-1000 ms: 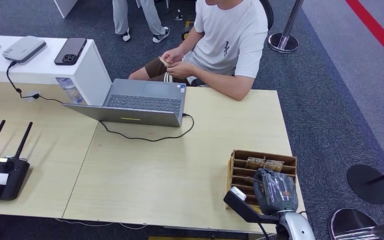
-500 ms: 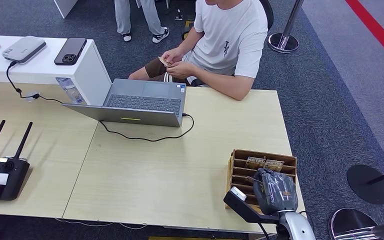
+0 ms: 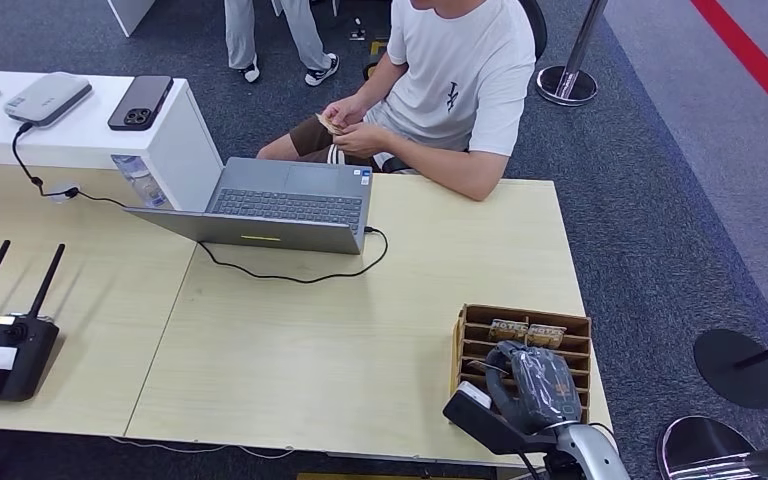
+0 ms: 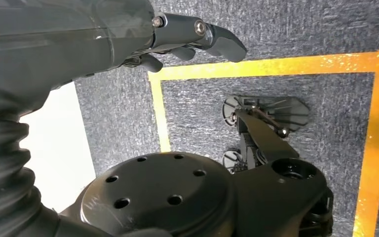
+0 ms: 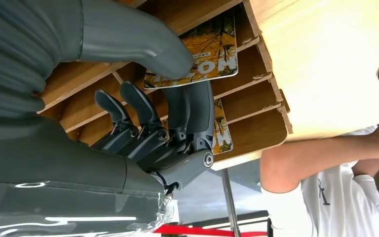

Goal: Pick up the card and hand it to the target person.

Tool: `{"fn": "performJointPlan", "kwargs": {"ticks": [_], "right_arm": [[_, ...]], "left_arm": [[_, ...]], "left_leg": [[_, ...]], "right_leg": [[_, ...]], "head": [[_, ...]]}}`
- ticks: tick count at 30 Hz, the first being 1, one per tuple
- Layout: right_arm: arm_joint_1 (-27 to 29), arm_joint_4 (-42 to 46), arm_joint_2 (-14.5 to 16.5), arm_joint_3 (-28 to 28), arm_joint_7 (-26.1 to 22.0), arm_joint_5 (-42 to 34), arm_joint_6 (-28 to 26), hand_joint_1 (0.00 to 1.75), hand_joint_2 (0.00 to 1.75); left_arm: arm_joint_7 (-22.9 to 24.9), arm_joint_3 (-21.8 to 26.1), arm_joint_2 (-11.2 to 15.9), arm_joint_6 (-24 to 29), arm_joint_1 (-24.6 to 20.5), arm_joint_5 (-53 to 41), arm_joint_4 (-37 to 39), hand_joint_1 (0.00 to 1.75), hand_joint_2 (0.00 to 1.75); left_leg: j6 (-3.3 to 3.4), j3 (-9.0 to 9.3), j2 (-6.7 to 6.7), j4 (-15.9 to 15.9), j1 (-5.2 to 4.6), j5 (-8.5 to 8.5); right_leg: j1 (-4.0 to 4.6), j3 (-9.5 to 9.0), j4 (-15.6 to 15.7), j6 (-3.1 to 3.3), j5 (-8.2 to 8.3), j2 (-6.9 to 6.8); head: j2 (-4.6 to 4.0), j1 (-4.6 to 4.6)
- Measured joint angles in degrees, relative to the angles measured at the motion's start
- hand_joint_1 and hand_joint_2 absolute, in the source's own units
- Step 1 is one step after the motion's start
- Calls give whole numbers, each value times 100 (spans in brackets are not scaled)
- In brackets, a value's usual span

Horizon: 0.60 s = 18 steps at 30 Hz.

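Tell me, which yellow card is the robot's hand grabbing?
The card pinched between the right hand's thumb and fingers. The other two cards sit untouched near the back of the wooden holder.

My pale wooden surface [image 3: 360,330] carries a grey laptop [image 3: 280,205] with its black cable [image 3: 300,275], a wooden slotted rack [image 3: 470,335] (near my right corner), and a black antenna device [image 3: 0,345] at left.
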<state>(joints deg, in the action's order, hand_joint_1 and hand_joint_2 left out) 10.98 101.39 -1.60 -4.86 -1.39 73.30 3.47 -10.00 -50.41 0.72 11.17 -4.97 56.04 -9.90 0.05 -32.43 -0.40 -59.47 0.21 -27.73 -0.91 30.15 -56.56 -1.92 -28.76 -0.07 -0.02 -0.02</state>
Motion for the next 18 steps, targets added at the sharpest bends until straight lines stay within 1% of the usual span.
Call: {"fn": "performJointPlan", "kwargs": {"ticks": [18], "right_arm": [[1,-18,-2,7,-37,-114,-4,152,175]], "left_arm": [[14,-30,9,1,11,1,0,0,175]], "left_leg": [[0,0,0,0,0,0]], "right_leg": [[0,1,0,0,0,0]], "head": [[0,0]]}}
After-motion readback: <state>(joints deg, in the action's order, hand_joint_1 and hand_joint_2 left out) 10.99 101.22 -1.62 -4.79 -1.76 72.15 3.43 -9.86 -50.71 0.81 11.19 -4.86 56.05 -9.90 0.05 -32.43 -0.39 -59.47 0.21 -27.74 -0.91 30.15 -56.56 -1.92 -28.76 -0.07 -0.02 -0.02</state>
